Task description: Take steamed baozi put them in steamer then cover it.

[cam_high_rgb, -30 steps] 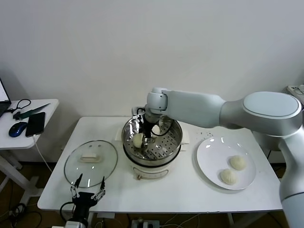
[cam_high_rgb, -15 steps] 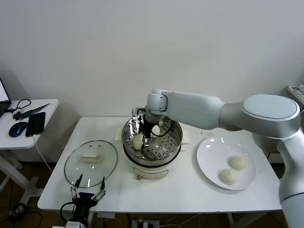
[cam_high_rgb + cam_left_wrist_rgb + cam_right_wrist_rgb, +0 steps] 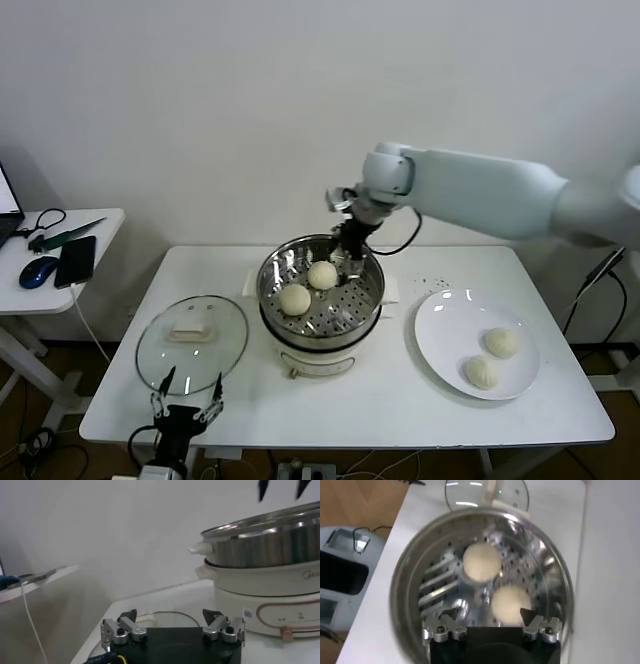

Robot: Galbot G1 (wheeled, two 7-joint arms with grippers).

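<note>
The steamer (image 3: 272,290) stands mid-table, with two steamed baozi (image 3: 322,275) (image 3: 294,298) on its perforated floor. Two more baozi (image 3: 501,342) (image 3: 481,372) lie on the white plate (image 3: 440,330) to the right. My right gripper (image 3: 350,252) hangs open and empty just above the steamer's back rim. Its wrist view looks down into the steamer (image 3: 405,580) at both baozi (image 3: 481,561) (image 3: 510,604) beyond the open gripper (image 3: 490,614). My left gripper (image 3: 185,396) is parked open at the table's front left edge.
The glass lid (image 3: 215,350) lies flat on the table left of the steamer, just beyond my left gripper (image 3: 170,615). A side table (image 3: 100,225) at far left holds a phone and a mouse. The steamer (image 3: 265,550) sits on its cream pot base (image 3: 260,610).
My right gripper has opened, released a baozi inside the steamer and risen back and to the right, out of the basket. The left arm has not moved.
</note>
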